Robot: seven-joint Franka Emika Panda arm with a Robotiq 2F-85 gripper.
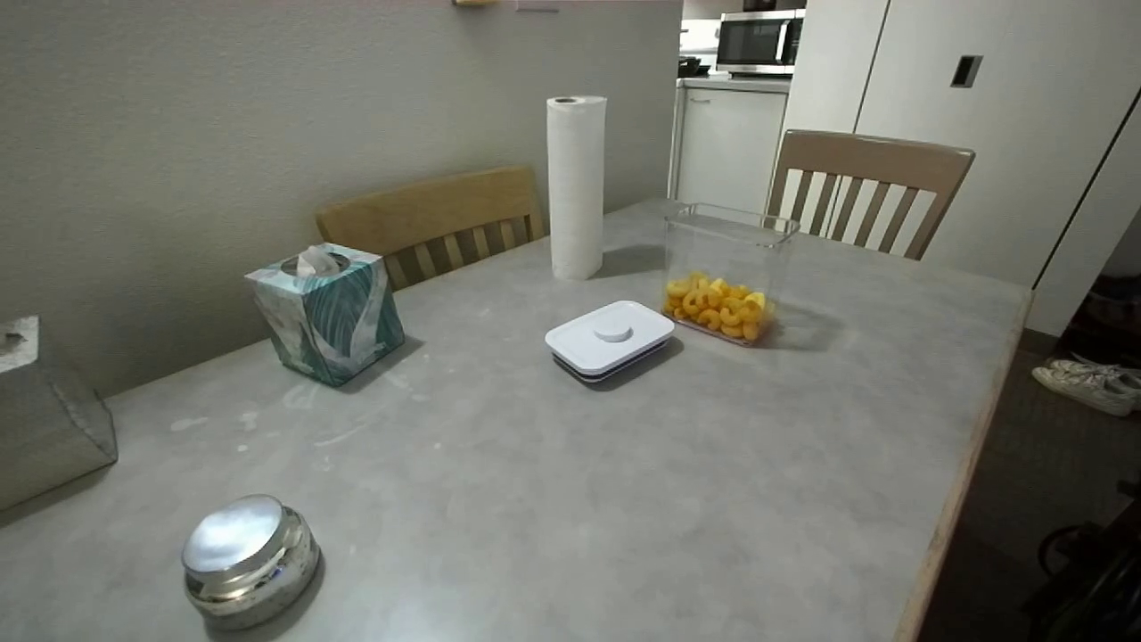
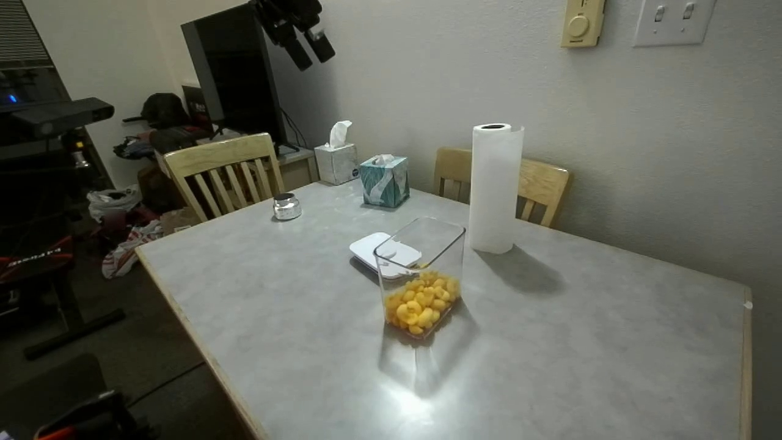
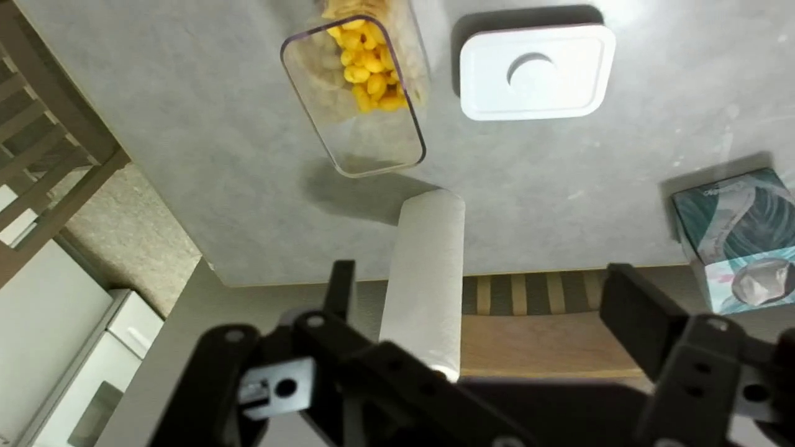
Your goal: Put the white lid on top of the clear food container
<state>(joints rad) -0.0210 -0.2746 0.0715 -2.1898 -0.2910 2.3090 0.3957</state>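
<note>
Fingers [image 3: 640, 320] black, blocky; black links [image 3: 410, 388]; silver plate [image 3: 276, 377] with dark hole [image 3: 286, 388]; round grey pivots [image 3: 315, 321].

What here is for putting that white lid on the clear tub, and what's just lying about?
For the job:
clear food container, open-topped, food pieces inside
white lid, beside it, not yet on
claw, open, holding nothing

Just lying about:
upright paper-towel roll
teal tissue box
greyish tissue box
round silvery object

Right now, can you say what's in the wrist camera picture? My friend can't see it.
A clear food container of yellow-orange pieces stands uncovered beside a white lid on a gray table. Lower down are the robot's open, empty tool, a paper-towel roll and a tissue box.
</note>
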